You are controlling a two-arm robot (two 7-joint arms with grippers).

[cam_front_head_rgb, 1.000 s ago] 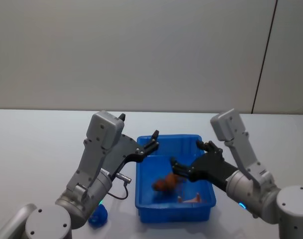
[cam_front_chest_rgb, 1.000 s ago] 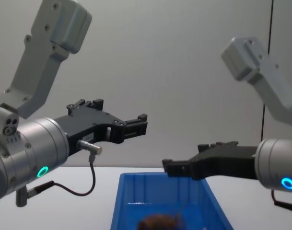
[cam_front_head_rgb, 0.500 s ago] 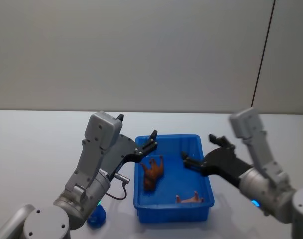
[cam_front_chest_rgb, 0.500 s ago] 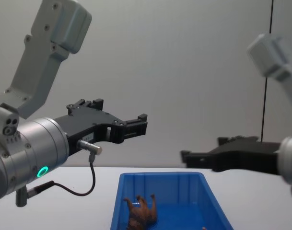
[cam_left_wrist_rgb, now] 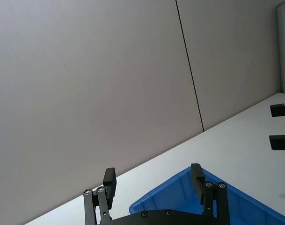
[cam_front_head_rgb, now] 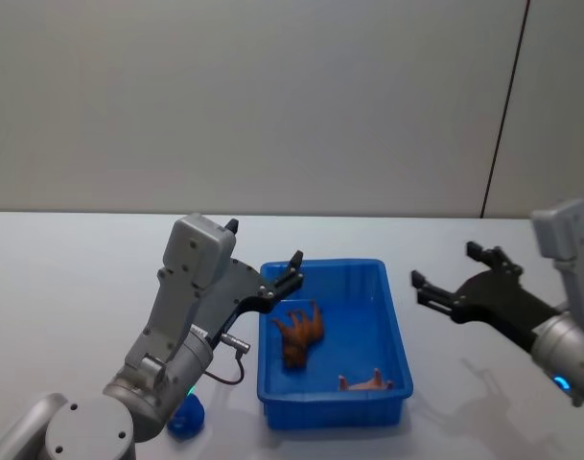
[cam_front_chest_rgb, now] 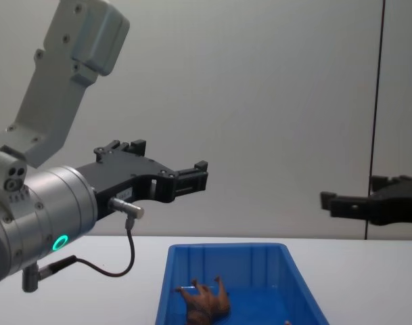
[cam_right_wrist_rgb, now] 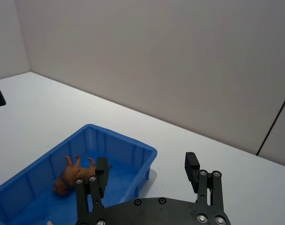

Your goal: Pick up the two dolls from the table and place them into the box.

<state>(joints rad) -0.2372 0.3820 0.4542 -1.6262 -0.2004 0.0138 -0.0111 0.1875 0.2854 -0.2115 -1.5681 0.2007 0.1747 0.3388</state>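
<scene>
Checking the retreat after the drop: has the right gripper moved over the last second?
Yes. In the head view the right gripper, open, went from above the box to past its right wall, over the table.

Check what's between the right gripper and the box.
Nothing: in the head view, only bare table separates the right gripper from the box.

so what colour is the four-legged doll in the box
Brown doll, clearest in the head view.

Blue box (cam_front_head_rgb: 335, 410), brown doll (cam_front_head_rgb: 299, 333), white table (cam_front_head_rgb: 71, 278)
</scene>
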